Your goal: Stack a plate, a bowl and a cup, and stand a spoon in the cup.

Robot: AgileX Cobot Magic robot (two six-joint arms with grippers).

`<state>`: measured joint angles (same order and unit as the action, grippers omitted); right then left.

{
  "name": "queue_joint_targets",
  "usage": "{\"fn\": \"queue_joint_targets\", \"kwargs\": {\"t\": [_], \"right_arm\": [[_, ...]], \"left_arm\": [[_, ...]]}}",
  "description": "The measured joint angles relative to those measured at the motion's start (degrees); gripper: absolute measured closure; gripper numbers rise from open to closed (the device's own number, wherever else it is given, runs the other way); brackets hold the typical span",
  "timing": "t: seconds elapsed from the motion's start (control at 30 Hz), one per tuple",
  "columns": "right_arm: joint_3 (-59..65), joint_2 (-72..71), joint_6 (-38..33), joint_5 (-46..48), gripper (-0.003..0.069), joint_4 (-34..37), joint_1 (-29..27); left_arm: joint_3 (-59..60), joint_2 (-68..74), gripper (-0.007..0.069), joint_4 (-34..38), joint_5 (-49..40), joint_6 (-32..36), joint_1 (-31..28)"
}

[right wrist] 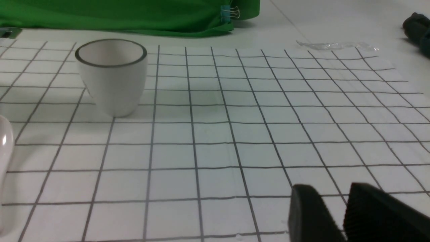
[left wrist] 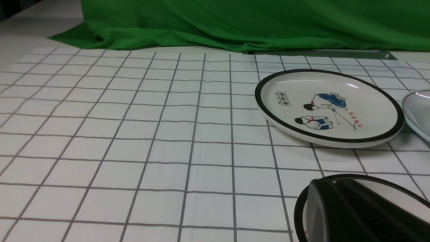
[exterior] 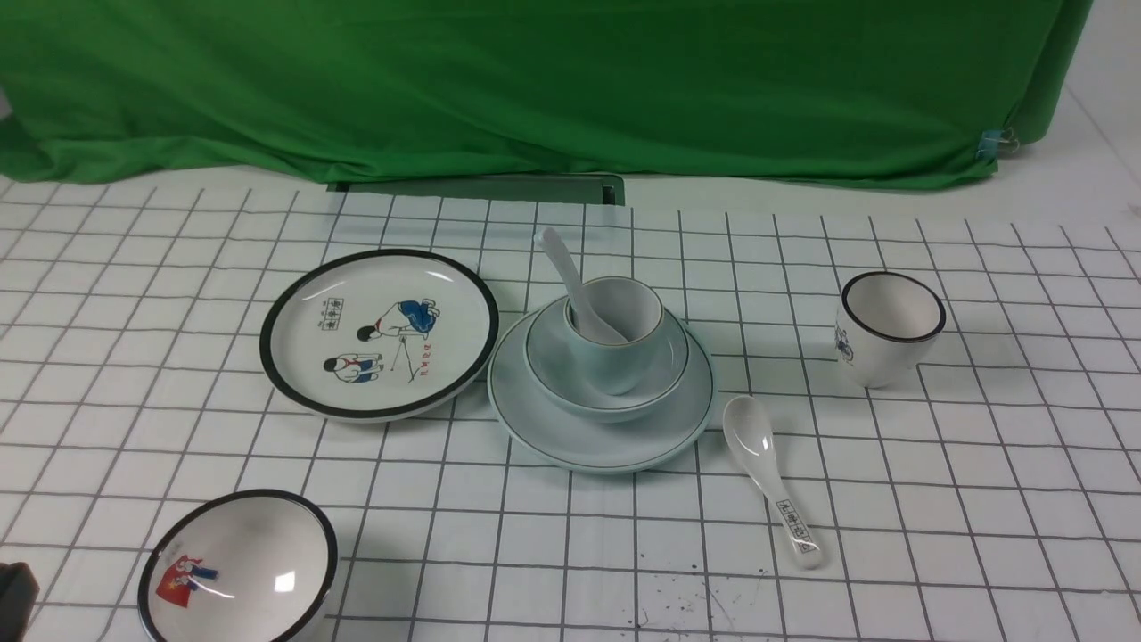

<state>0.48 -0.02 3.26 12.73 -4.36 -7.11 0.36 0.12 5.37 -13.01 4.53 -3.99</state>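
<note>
Our right claw (right wrist: 339, 215) hangs low over bare cloth, fingers slightly parted and holding nothing; our left claw (left wrist: 356, 208) is pressed together above the black-rimmed bowl (exterior: 236, 571). At centre frame we judge the task done: plate (exterior: 570, 437), bowl (exterior: 553, 392), cup (exterior: 615, 357), spoon (exterior: 570, 276) standing inside. We count two of each kind.

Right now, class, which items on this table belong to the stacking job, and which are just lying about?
Part of the job:
plate
bowl
cup
spoon, standing in the cup

Lying about:
cartoon plate
black-rimmed bowl
black-rimmed cup
printed-handle spoon
</note>
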Motion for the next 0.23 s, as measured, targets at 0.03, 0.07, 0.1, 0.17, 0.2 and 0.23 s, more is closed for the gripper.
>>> {"fn": "queue_joint_targets", "kwargs": {"t": [0.03,0.07,0.1,0.17,0.2,0.23], "right_arm": [[0.00,0.00,0.00,0.00,0.0442,0.00,0.00],[0.00,0.00,0.00,0.00,0.0440,0.00,0.00],[0.00,0.00,0.00,0.00,0.0440,0.00,0.00],[0.00,0.00,0.00,0.00,0.0433,0.00,0.00],[0.00,0.00,0.00,0.00,0.0430,0.00,0.00],[0.00,0.00,0.00,0.00,0.0426,0.00,0.00]], "left_arm": [[0.00,0.00,0.0652,0.00,0.00,0.00,0.00],[0.00,0.00,0.0652,0.00,0.00,0.00,0.00],[0.00,0.00,0.0652,0.00,0.00,0.00,0.00],[0.00,0.00,0.0652,0.00,0.00,0.00,0.00],[0.00,0.00,0.0652,0.00,0.00,0.00,0.00],[0.00,0.00,0.0652,0.00,0.00,0.00,0.00]]}}
